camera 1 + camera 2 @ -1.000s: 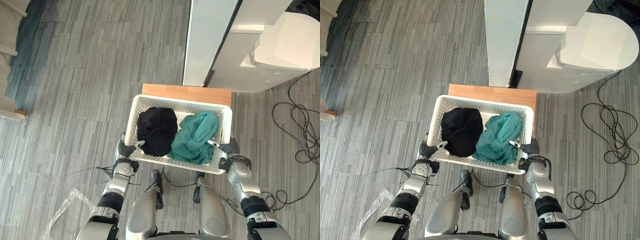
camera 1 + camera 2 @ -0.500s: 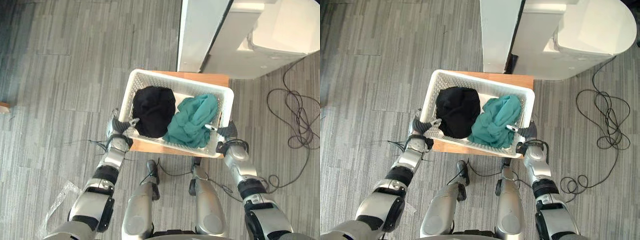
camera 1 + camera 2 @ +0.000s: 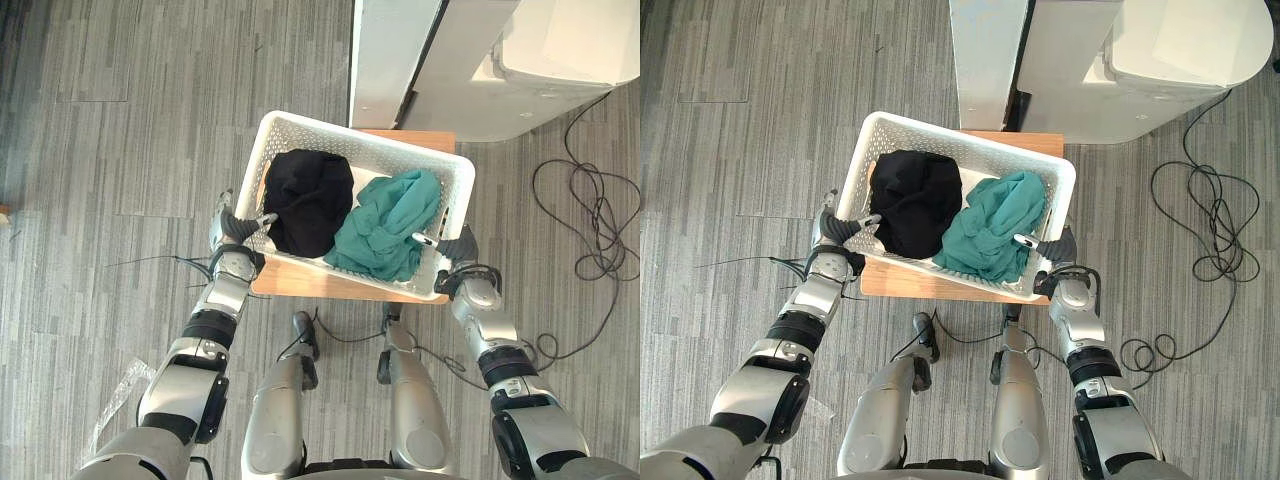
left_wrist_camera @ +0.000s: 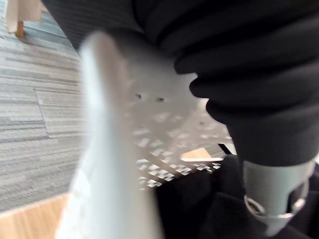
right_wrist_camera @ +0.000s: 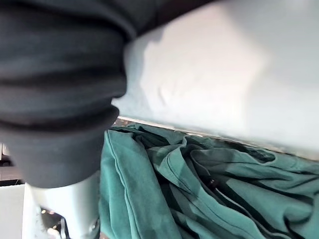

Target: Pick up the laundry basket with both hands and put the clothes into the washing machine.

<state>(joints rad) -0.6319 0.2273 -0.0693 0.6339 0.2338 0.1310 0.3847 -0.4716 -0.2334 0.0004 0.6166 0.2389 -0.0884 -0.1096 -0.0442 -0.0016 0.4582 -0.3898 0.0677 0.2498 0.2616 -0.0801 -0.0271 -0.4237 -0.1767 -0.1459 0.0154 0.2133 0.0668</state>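
The white perforated laundry basket point(image 3: 365, 140) rests slightly askew on a small wooden table point(image 3: 330, 284). A black garment point(image 3: 308, 200) fills its left half and a teal garment point(image 3: 390, 226) its right half. My left hand point(image 3: 232, 230) is shut on the basket's left end, thumb hooked over the rim point(image 4: 114, 149) beside the black cloth point(image 4: 199, 209). My right hand point(image 3: 456, 252) is shut on the right end, thumb over the rim point(image 5: 199, 84) above the teal cloth point(image 5: 209, 184).
A white washing machine point(image 3: 570, 60) stands at the far right. A tall white panel point(image 3: 385, 60) rises just beyond the basket's far edge. Grey plank floor lies to the left, with a crumpled clear plastic sheet point(image 3: 120, 400) at the lower left.
The basket has turned on the table and moved away from me toward the white panel; the table's near edge now shows under it. The camera has also shifted.
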